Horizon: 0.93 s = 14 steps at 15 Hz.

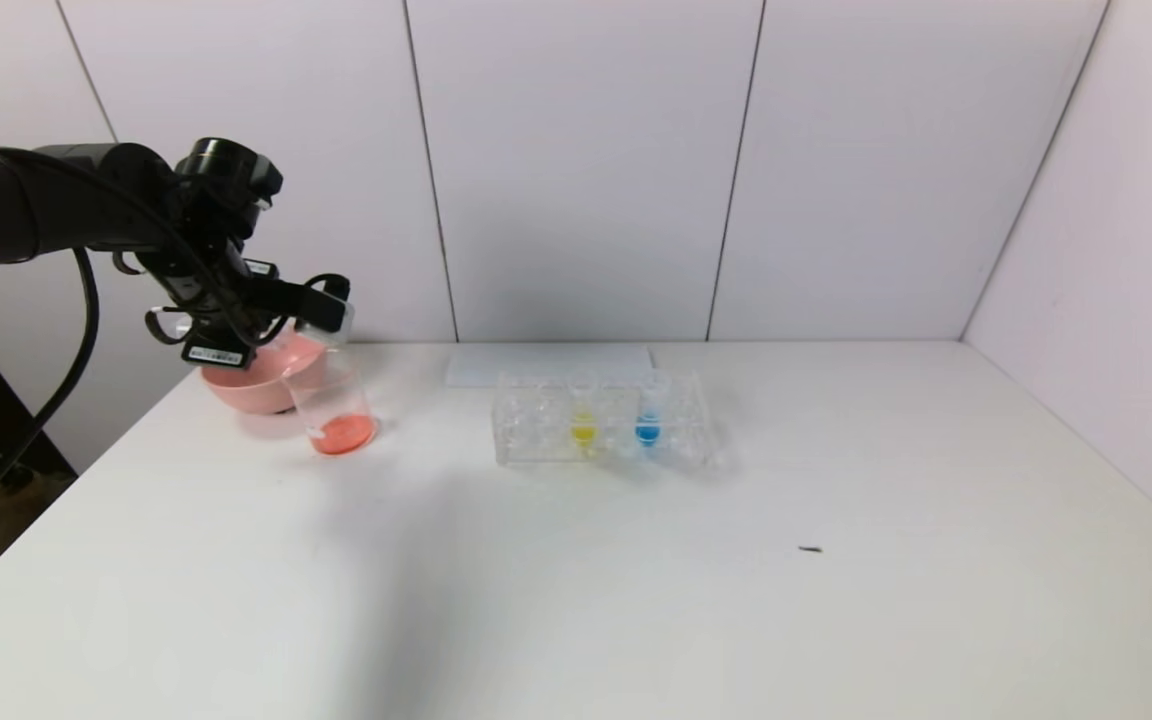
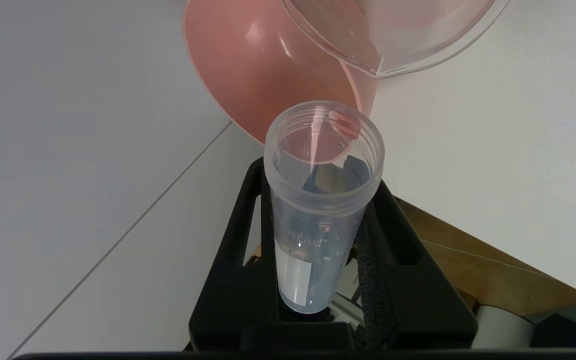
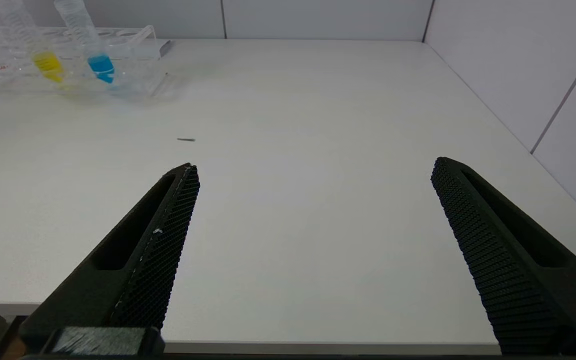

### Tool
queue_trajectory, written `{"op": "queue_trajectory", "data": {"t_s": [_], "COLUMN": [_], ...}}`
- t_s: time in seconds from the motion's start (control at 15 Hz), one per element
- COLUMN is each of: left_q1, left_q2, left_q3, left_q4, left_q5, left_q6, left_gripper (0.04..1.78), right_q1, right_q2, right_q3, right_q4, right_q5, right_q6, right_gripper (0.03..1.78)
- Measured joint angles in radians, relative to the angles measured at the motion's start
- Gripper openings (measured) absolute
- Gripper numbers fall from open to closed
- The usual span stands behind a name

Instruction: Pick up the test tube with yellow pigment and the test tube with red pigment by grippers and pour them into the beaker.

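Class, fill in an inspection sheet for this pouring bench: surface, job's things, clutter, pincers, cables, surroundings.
Surface: white table, dry where visible.
Job's things: beaker holds red-orange liquid; emptied test tube tipped over it; yellow tube upright in the clear rack.
Clutter: blue tube in the rack; pink bowl behind the beaker; small dark speck; white sheet behind the rack.
Pincers: left pincer shut on the emptied tube; right pincer open, held well above the table's near edge.
Cables: black cable hanging from the left arm.
Surroundings: white panelled walls.
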Motion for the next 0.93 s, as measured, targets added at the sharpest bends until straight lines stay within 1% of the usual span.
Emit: {"op": "queue_trajectory", "data": {"t_s": [0.53, 0.8, 0.93], "left_q1": [0.007, 0.031, 0.053], "left_q2": [-0.031, -0.057, -0.076], "left_q3": [0.006, 0.008, 0.011], "left_q4": [0.016, 0.016, 0.018], "left_q5": [-0.020, -0.090, -0.128], "left_q6": [-0.017, -0.091, -0.152], "left_gripper": [0.46, 0.46, 0.46], "right_q1": [-0.001, -0.001, -0.001], "right_q2": [0.000, 0.000, 0.000], "right_q3": [0.000, 0.000, 0.000], "right_q4": [0.000, 0.000, 0.000], "right_q5": [0.000, 0.000, 0.000], "right_q6": [0.000, 0.000, 0.000], "right_gripper": [1.70, 1.70, 1.70]}}
